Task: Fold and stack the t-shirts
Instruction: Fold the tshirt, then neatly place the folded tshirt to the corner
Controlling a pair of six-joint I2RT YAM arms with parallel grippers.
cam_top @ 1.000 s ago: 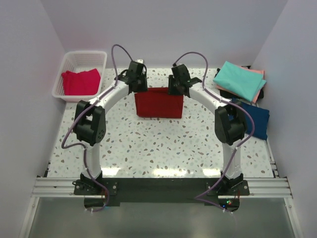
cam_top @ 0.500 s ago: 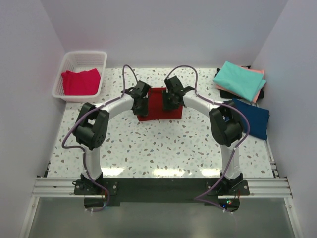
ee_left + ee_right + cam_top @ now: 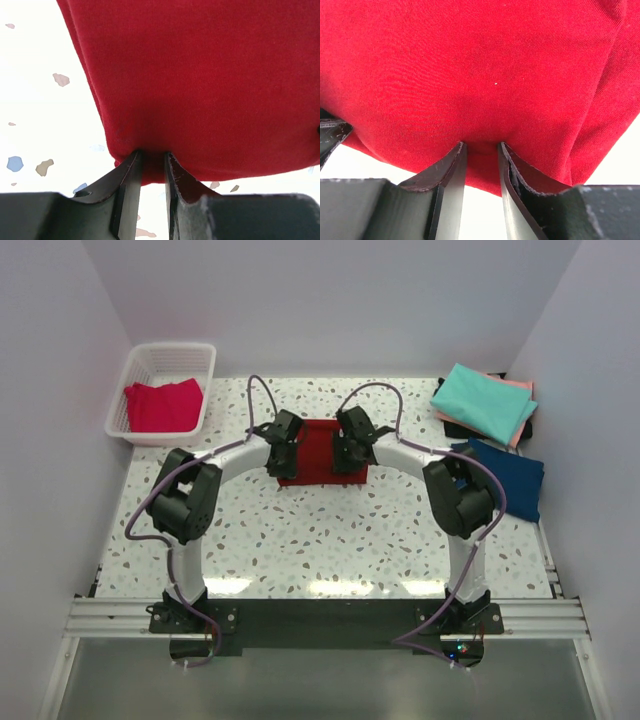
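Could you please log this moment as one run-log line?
phase: folding | item: dark red t-shirt | left gripper: fingers pinch its edge | right gripper: fingers pinch its edge

White lattice basket [image 3: 165, 345] at far-left corner; speckled table [image 3: 320, 530].

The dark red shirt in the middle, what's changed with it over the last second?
Both arms drew back toward their bases. The left gripper and right gripper carried the held edge of the dark red t-shirt toward the near side. Both keep the cloth pinched, and nothing was let go. The pinkish-red shirt in the basket, the teal shirt and the navy shirt stayed put.
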